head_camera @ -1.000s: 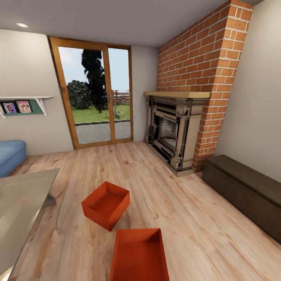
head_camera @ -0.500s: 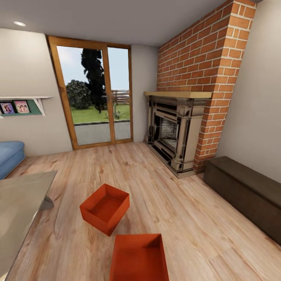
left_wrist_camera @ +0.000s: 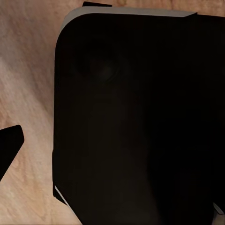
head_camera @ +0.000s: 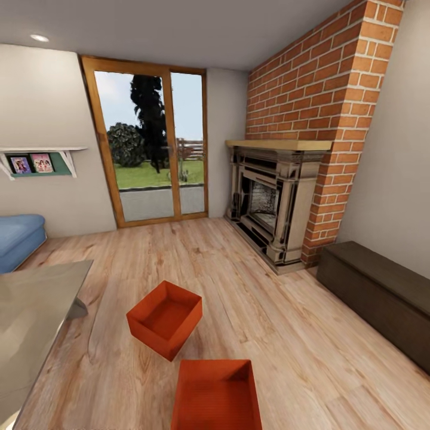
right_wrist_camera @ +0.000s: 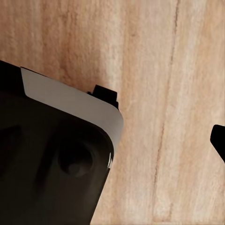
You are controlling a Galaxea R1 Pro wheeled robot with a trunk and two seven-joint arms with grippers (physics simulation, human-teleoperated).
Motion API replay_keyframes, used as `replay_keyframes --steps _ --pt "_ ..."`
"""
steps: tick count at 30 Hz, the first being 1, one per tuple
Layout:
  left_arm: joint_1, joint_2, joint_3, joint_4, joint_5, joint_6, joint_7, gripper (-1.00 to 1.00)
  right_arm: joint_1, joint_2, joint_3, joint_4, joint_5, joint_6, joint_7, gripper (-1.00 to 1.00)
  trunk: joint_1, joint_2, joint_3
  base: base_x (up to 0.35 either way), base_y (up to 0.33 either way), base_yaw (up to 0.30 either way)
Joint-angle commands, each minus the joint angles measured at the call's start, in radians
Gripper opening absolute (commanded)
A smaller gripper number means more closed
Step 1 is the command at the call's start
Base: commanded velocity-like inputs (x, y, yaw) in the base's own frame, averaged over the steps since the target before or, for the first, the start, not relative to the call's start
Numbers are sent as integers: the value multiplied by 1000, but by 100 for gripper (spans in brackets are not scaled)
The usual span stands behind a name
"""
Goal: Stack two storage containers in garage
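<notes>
Gripper state — cannot be established for either arm. In the left wrist view a large black rounded body of the robot blocks most of the frame over light wood planks; a dark tip (left_wrist_camera: 9, 147) shows at one edge, too little of it to judge the opening. In the right wrist view a black housing with a pale grey edge lies over the same plank floor, with another dark tip (right_wrist_camera: 218, 140) at the edge. Neither view shows anything held or touched.

Head view, left to right. A wall shelf (head_camera: 40, 156) carries two small framed pictures; any writing on them is too small to read. Below it sits the end of a blue sofa (head_camera: 19, 237), and nearer the camera a glossy grey-beige table top (head_camera: 33, 310). The two storage containers rest on the wood plank floor (head_camera: 298, 346) of the living room, both open-topped and empty: the farther container (head_camera: 165, 318) stands turned at an angle, a corner toward the camera; the nearer container (head_camera: 216, 394) lies just beside it, squarer to the view and cut off by the lower edge. They are close but apart. Behind them, wood-framed glass doors (head_camera: 154, 143) give onto grass and trees. Farther right — a brick fireplace (head_camera: 280, 197) with a wooden mantel, then a low dark bench (head_camera: 382, 298) along the right-hand wall. No brands or labels are legible.
</notes>
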Motion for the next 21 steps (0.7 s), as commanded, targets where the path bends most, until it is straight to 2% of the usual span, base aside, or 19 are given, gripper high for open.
replay_keyframes --steps 1,21 --pt "0 0 0 0 10 -1 1 100 -1 0 6 3 -10 -7 4 100 0 -1 -1 0 0 23" --pt "-1 -1 0 -1 8 -1 0 100 -1 1 3 3 -11 -5 4 100 0 -1 -2 0 0 3"
